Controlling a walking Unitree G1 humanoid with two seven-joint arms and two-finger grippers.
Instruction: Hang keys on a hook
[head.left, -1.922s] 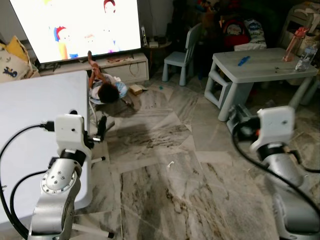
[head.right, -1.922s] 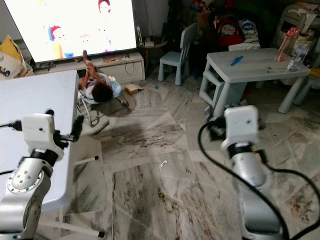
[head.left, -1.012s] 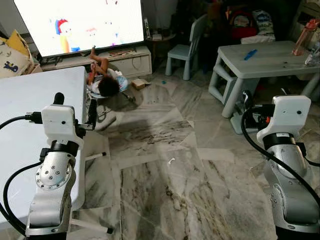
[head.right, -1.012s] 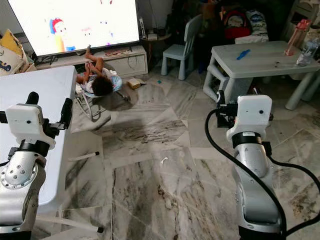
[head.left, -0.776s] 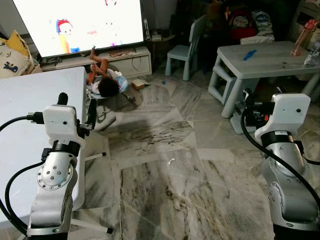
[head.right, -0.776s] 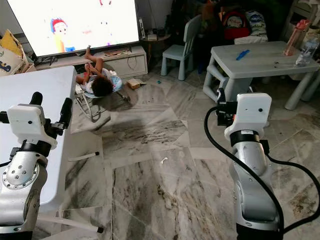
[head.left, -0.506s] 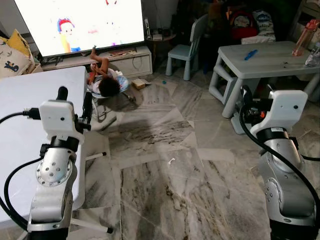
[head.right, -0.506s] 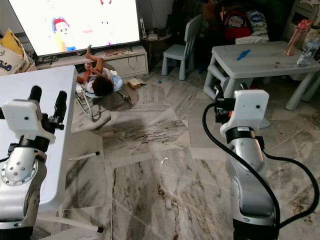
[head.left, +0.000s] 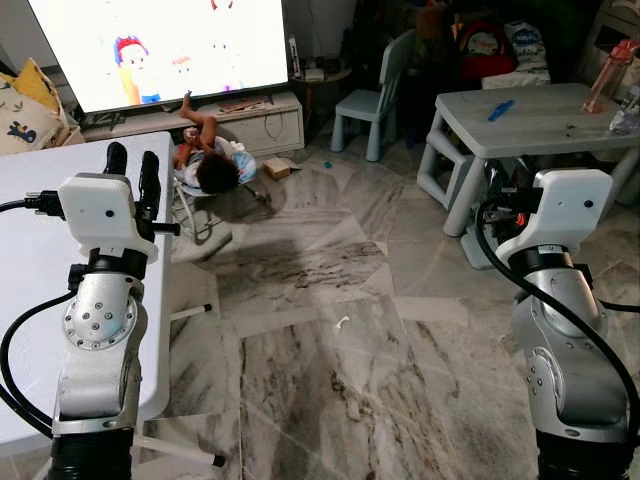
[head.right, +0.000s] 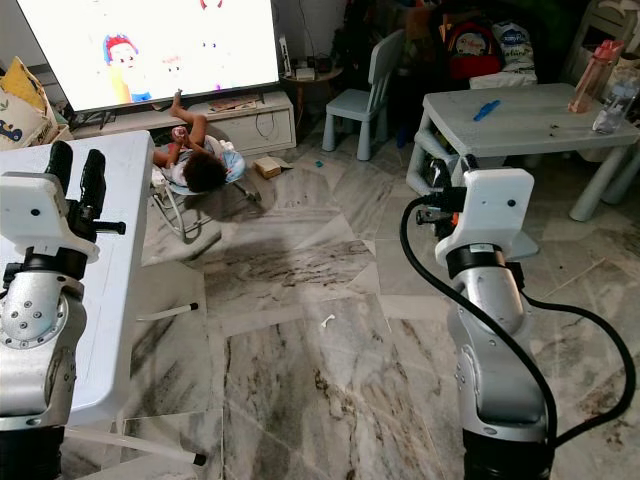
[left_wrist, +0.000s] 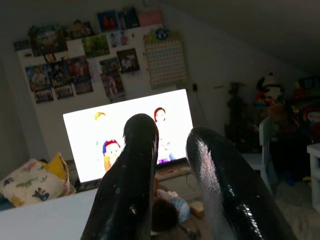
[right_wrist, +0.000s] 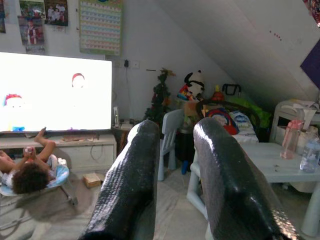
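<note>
Black-fingered, the left hand (head.left: 130, 165) rises over the white rectangular desk's (head.left: 40, 260) near right edge, fingers narrowly parted (nothing between them). Opposite, the right hand (right_wrist: 172, 150) is narrowly parted too, empty, above marble floor (head.left: 330, 330); keys and hook cannot be made out.

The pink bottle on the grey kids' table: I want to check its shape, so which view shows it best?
The right wrist view: the pink bottle stands whole and upright beside a clear bottle. In the eye views it sits small at the far table corner, and the left eye view shows it close to the frame edge.
</note>
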